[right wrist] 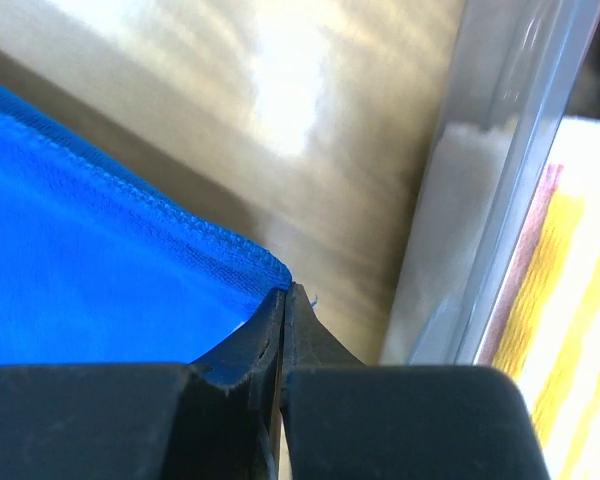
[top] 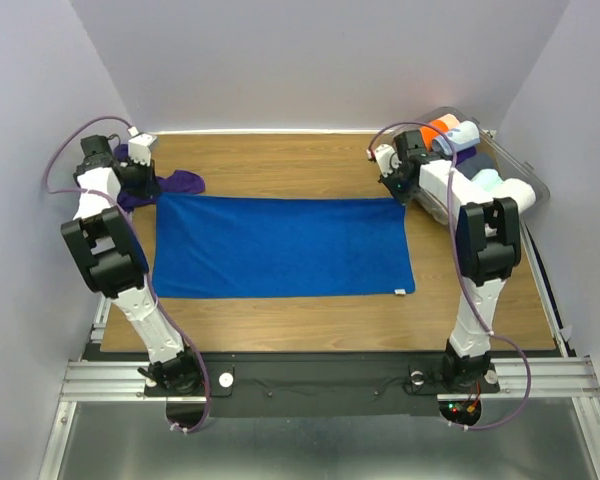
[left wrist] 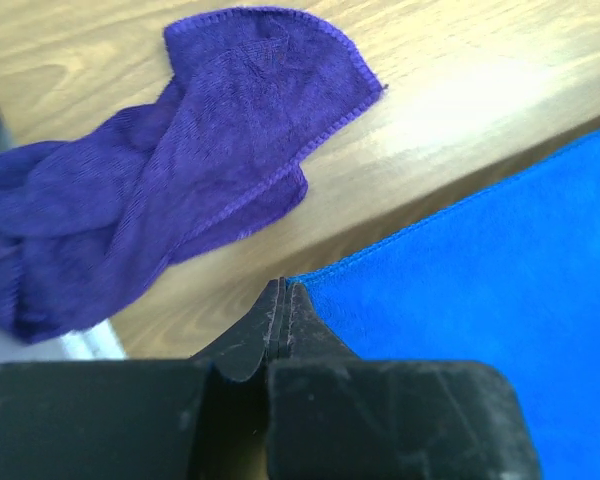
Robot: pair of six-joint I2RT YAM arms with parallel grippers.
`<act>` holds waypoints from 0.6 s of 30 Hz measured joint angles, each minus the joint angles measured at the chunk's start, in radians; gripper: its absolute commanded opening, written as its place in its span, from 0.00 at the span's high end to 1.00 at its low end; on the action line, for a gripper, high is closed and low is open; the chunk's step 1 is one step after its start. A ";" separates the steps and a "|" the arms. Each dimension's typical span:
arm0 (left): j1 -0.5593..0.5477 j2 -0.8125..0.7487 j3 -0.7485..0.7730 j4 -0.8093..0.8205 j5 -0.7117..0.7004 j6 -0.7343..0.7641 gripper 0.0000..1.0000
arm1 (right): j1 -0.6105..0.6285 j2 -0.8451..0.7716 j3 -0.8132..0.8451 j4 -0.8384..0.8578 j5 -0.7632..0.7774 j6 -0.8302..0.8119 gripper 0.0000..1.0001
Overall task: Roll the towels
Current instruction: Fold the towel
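Both arms on the blue towel (top: pixel 280 245), which lies flat and lengthwise across the middle of the table (top: pixel 310 320). left gripper (left wrist: pixel 283 295) has its jaws closed on the far-left corner, right gripper (right wrist: pixel 284 295) is pinched on the far-right corner, no gap showing in either

Handling, my read: thin soft terry, light, zero stiffness. It'll drape and fold wherever it's unsupported, and it should drag on the wood rather than slide. Corner hems are the sensible pinch points, since the stitched edge gives the fingers something to bite. Any slack between the two corners will likely make the roll go cone-shaped

purple towel (top: pixel 175 182) is bunched and twisted at the far-left, just beyond the blue corner, near the left gripper but not touching it. Needs flattening before it rolls

Clear bin (top: pixel 528 170) at far right, beside the right gripper: orange roll (top: pixel 442 128), pale blue roll (top: pixel 467 133) and white roll (top: pixel 515 190) inside, something dark between them that I can't identify, plus a striped roll (right wrist: pixel 570 300) against the wall
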 measured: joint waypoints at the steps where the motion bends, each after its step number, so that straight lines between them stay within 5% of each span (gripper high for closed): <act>1: 0.008 -0.019 -0.006 -0.004 0.010 0.008 1.00 | -0.002 -0.019 -0.019 -0.003 -0.005 -0.002 0.99; 18: 0.076 -0.293 -0.347 -0.068 0.068 0.239 1.00 | -0.010 -0.283 -0.256 -0.009 -0.165 -0.040 0.99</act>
